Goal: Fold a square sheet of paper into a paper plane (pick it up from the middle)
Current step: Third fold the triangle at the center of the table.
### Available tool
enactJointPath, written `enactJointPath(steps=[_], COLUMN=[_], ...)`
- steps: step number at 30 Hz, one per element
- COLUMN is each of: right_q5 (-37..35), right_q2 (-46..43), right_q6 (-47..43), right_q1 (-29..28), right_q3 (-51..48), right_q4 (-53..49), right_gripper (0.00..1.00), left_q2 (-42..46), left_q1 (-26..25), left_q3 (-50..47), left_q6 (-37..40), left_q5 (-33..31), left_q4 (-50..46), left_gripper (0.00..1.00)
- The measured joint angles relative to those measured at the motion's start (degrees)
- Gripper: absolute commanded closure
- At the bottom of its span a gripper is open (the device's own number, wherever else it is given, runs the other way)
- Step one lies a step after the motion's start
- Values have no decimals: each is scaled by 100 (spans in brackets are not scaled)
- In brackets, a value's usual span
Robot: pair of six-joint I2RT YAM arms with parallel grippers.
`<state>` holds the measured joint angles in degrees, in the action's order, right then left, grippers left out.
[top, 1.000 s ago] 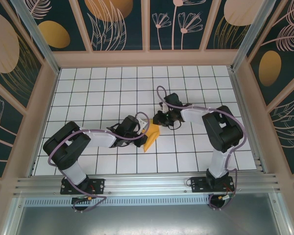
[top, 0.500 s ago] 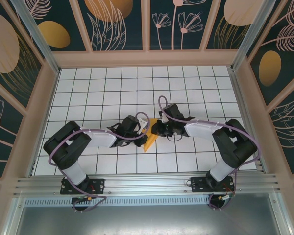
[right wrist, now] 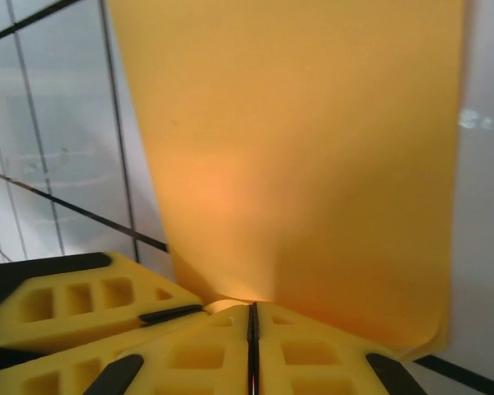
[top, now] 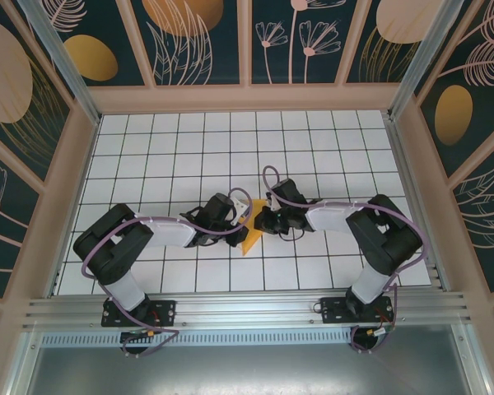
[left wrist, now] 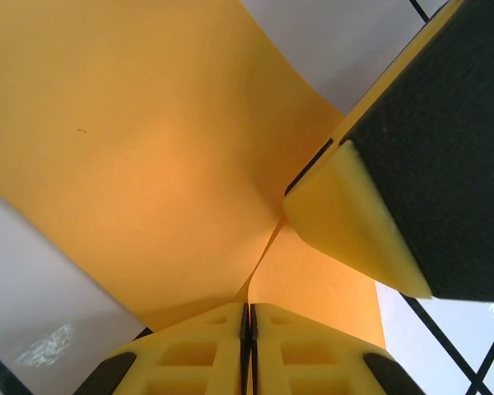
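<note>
Left end effector (left wrist: 249, 311) and right end effector (right wrist: 252, 311) meet, clamped.

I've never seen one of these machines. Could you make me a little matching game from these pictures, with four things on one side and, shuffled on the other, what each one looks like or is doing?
Things:
1. square sheet of paper
2. left gripper
3. table
4. back wall

Descriptions:
a. white, with a dark grid
b. dark, with plant drawings
c. bright orange, creased
d. yellow fingers, shut on the paper's edge

Pairs: 1-c, 2-d, 3-a, 4-b
</note>
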<state>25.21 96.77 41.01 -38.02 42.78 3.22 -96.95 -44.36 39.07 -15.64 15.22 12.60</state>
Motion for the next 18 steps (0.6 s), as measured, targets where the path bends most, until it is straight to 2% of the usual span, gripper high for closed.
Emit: enactJointPath(steps=[12, 18], right_q5=[94, 9], right_q2=[74, -186], right_q6=[-20, -59], right_q1=[109, 258], right_q3=[-94, -94], right_q4=[136, 22], right_gripper=[85, 86], left_q2=[-9, -11], left_q1=[0, 0], left_q3=[48, 70], left_q6=[48, 57], left_q5=[-68, -98], left_q4=[-57, -90], left_gripper=[95, 99])
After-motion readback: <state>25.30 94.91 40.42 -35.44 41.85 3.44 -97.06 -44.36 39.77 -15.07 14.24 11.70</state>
